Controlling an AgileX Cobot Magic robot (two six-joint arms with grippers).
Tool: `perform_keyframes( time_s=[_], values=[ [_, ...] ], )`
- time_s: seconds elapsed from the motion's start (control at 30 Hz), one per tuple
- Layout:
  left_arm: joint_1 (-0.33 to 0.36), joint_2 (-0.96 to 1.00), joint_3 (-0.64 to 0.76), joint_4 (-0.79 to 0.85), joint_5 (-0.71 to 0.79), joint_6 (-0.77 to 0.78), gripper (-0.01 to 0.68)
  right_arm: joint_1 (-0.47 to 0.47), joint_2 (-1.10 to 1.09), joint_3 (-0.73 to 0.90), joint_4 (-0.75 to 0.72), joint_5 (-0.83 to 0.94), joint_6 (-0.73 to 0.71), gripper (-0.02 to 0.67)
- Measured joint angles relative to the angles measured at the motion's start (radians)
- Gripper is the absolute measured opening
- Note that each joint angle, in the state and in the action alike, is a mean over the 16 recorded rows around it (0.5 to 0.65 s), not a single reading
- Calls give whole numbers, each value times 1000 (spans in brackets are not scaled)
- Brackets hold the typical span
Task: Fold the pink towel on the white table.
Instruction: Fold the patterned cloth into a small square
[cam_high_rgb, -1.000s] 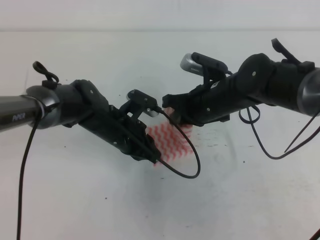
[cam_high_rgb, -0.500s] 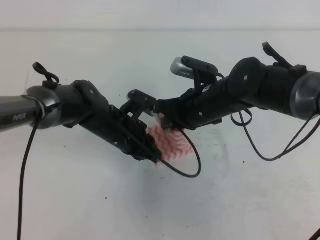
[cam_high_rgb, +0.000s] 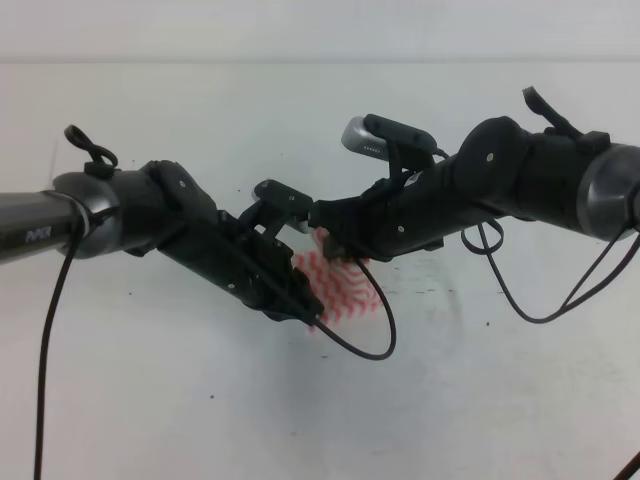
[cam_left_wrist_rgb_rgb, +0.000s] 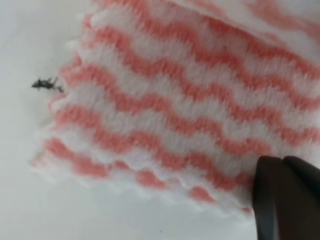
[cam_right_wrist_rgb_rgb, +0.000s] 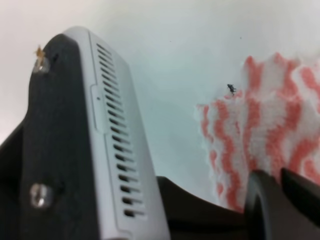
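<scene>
Lay near the middle of the white table (cam_high_rgb: 200, 400), well away from every edge: the pink towel (cam_high_rgb: 345, 295), small and partly hidden under both arms. Showed wavy pink and white stripes in the left wrist view, with a second layer of cloth lapping over the top right of that view. Pressed onto the towel's near left corner: the left gripper (cam_high_rgb: 308, 315), one dark fingertip (cam_left_wrist_rgb_rgb: 285, 200) against the cloth edge; closed on the towel as far as could be told. Clamped on the towel's far edge and lifting it slightly: the right gripper (cam_high_rgb: 332, 243), fingers (cam_right_wrist_rgb_rgb: 280, 197) drawn narrow around the fabric. Sat just beside the towel's edge: a tiny dark speck (cam_left_wrist_rgb_rgb: 47, 84).
</scene>
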Motion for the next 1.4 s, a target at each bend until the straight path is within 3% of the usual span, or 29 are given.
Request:
perform_keyframes(
  time_s=[1.4],
  values=[
    [0,-39,-1,112,-99,-55,-4,0,1,0,7,-16,-27,-6]
  ],
)
